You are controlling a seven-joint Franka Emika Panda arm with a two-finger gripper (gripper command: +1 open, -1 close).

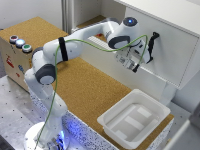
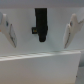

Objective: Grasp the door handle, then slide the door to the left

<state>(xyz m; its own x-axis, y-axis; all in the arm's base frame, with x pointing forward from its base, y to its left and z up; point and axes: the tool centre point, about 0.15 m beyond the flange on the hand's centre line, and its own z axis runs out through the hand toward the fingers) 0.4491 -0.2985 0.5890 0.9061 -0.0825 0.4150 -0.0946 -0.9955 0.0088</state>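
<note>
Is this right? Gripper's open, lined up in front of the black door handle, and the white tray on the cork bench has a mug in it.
Not quite: the white tray holds no mug; the exterior view shows it empty. The rest holds: the gripper is open, fingers either side of the door handle, not yet closed on it.
</note>
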